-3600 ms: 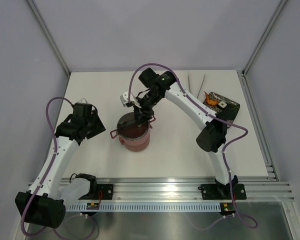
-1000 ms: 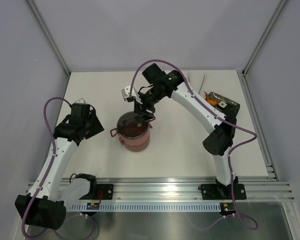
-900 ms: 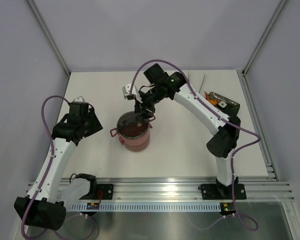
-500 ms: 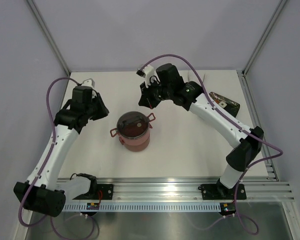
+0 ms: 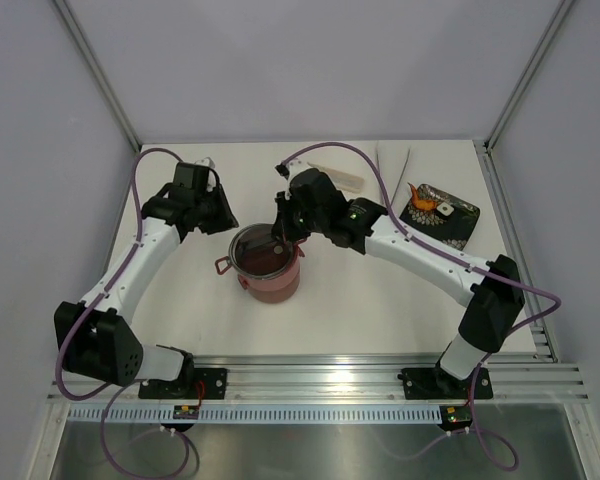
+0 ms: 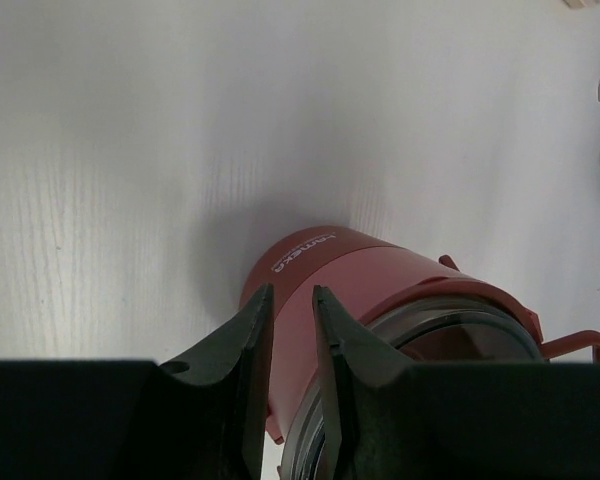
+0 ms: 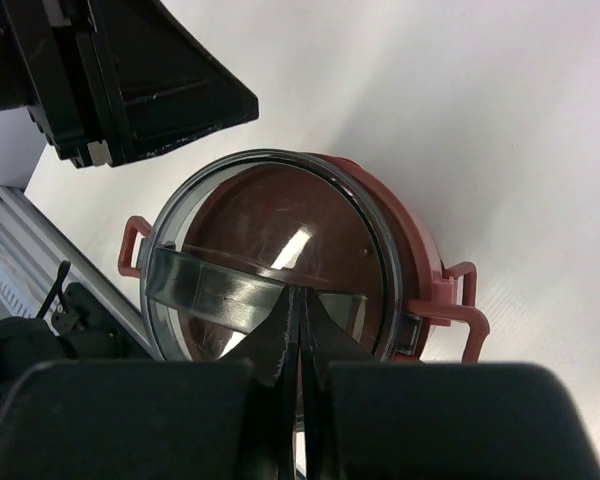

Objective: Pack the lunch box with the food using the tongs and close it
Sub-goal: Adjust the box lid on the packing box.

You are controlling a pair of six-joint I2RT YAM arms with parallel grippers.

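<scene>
The lunch box (image 5: 267, 268) stands stacked in the middle of the table, its maroon wall (image 6: 380, 290) upright. On top sits a clear grey top lid (image 7: 270, 250) with red latches (image 7: 460, 312) sticking out at the sides. My right gripper (image 7: 300, 300) is shut, its tips against the lid's grey handle band, with nothing between them. My left gripper (image 6: 292, 295) hangs by the box's upper left side (image 5: 228, 222), its fingers a narrow gap apart around nothing. Orange food (image 5: 423, 201) lies on the black tray. The tongs (image 5: 392, 160) rest at the back.
The black patterned tray (image 5: 450, 215) sits at the right back. A pale beige cutlery case (image 5: 332, 178) lies behind the right arm. The left arm's black gripper body (image 7: 130, 80) hangs close over the box's far rim. A metal rail (image 5: 320, 380) runs along the near edge.
The left arm has swung in from the left to the box's back left side, its fingers narrowing. The right gripper has shut and risen a little.
</scene>
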